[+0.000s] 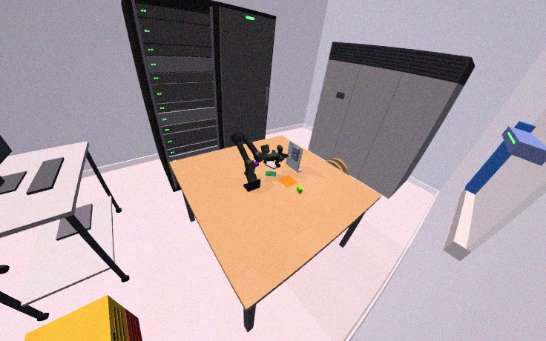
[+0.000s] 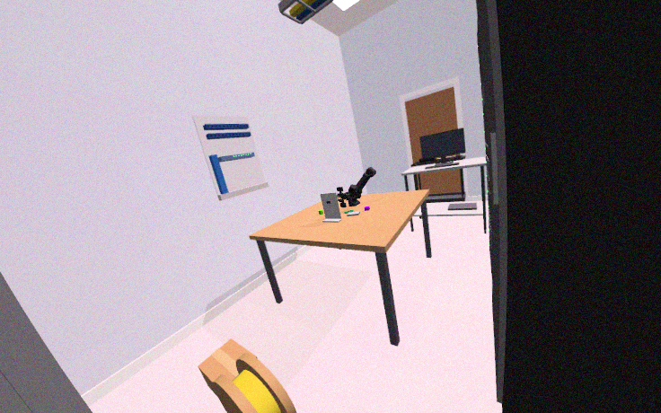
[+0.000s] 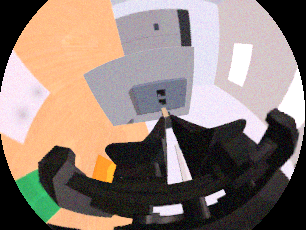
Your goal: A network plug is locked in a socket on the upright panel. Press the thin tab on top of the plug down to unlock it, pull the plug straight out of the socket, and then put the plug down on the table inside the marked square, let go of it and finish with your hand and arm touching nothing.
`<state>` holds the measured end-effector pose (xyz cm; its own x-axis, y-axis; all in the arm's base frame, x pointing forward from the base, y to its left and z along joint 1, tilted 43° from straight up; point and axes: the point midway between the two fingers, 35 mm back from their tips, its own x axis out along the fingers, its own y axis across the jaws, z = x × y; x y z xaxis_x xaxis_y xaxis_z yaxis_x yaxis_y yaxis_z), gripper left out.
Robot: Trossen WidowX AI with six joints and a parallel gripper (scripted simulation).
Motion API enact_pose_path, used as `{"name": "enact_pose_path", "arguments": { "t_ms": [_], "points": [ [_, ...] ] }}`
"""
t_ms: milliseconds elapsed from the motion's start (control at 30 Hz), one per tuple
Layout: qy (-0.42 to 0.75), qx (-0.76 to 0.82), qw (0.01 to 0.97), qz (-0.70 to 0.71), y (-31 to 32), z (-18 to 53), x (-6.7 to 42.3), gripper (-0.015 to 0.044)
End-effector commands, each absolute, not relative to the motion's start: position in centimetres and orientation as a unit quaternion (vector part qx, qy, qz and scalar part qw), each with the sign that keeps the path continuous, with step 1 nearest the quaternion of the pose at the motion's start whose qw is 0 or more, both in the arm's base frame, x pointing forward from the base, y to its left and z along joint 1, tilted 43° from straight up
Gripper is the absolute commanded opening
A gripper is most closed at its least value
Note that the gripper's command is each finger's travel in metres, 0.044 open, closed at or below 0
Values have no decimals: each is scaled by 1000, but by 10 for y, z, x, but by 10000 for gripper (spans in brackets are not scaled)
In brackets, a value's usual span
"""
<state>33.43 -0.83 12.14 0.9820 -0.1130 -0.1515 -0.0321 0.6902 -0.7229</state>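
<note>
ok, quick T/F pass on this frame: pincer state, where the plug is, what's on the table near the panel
1. The pincer is shut on the plug. True.
2. The plug already lies inside the orange marked square. False: the square holds nothing, and the plug is up at the pincer, facing the upright panel.
3. The panel stands on the wooden table, past the orange square from the arm's base. True.
4. A green cube sits on top of the panel. False: it sits on the table beside the orange square.
5. A flat green piece lies on the table between the arm's base and the square. True.
</note>
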Motion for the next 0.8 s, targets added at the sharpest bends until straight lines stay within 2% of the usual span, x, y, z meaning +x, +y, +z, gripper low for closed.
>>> {"name": "enact_pose_path", "arguments": {
  "t_ms": [0,767],
  "points": [
    [90,-395,914,-20,-8,122,330,0],
    [91,-395,914,-21,-35,154,323,0]
  ]
}}
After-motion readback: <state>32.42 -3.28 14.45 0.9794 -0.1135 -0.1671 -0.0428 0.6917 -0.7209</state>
